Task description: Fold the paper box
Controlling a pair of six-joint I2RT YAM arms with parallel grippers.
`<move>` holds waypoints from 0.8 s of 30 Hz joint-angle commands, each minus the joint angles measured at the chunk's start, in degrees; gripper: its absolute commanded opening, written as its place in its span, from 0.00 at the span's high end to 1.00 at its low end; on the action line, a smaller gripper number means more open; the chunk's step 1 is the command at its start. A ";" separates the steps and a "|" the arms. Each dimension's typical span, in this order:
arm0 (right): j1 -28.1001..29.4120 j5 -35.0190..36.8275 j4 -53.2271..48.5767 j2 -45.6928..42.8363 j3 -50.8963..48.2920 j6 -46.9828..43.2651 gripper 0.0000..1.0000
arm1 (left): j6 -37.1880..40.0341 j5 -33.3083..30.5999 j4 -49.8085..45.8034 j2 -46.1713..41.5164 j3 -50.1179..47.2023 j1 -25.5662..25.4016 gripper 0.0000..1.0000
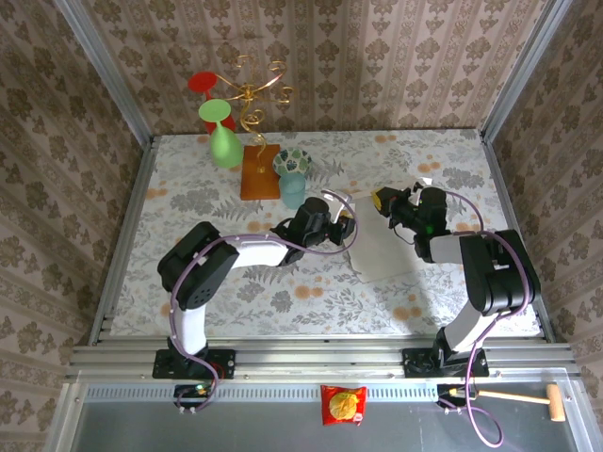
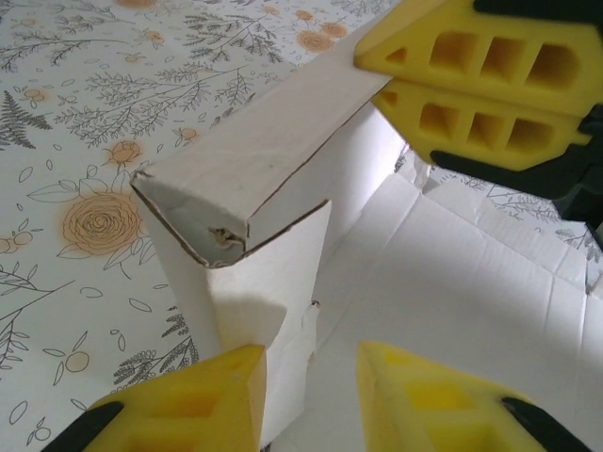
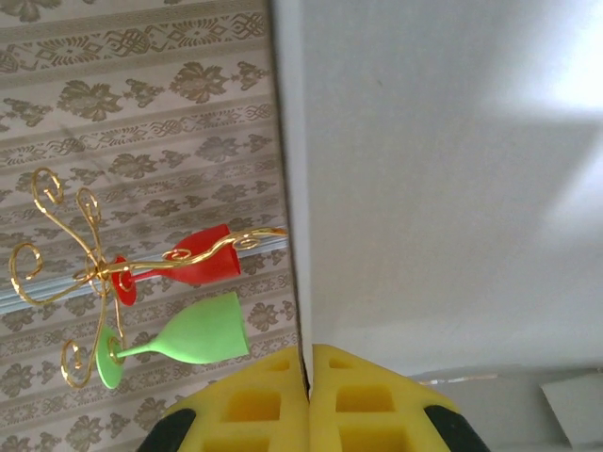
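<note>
The paper box (image 1: 386, 252) is a pale grey sheet lying on the flowered table between my two grippers. In the left wrist view its left wall (image 2: 254, 282) stands upright, with a long flap (image 2: 264, 155) folded over the top. My left gripper (image 2: 311, 356) is open and straddles that wall; the left finger (image 2: 221, 400) is against it and the right finger (image 2: 424, 395) hangs over the box floor. My right gripper (image 3: 308, 372) is shut on a thin edge of the box (image 3: 443, 169). From the left wrist its fingers (image 2: 480, 89) pinch the far end of the flap.
At the back left stands a gold wire stand (image 1: 250, 92) with a red glass (image 1: 203, 82) and a green glass (image 1: 223, 141), next to a brown wooden board (image 1: 259, 171) and a teal cup (image 1: 293, 186). A snack packet (image 1: 343, 405) and a hammer (image 1: 528, 397) lie on the near ledge.
</note>
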 commanded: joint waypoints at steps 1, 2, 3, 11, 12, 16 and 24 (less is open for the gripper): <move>0.17 -5.37 2.21 -1.22 -0.40 -1.20 1.00 | 2.60 -3.39 0.45 2.96 0.80 0.55 0.68; 0.16 -5.54 2.71 -0.68 -0.40 -1.47 1.00 | 2.89 -3.61 0.83 3.35 0.90 0.61 0.68; 0.08 -5.69 3.69 0.04 -0.56 -1.58 1.00 | 3.21 -3.75 2.03 3.91 0.75 0.72 0.68; -0.36 -5.45 11.01 6.02 -0.49 0.24 1.00 | 4.86 -4.53 5.90 6.05 0.15 2.50 0.70; -0.36 -5.18 11.20 6.16 -0.33 0.44 1.00 | 5.39 -4.55 5.55 6.02 0.35 2.65 0.70; -0.36 -5.14 6.49 5.30 1.16 -0.54 1.00 | 6.67 -4.22 5.64 4.48 0.22 4.03 0.70; -0.54 -5.89 -0.84 4.97 4.74 -1.59 1.00 | 12.09 2.54 1.86 0.52 -1.18 5.08 0.73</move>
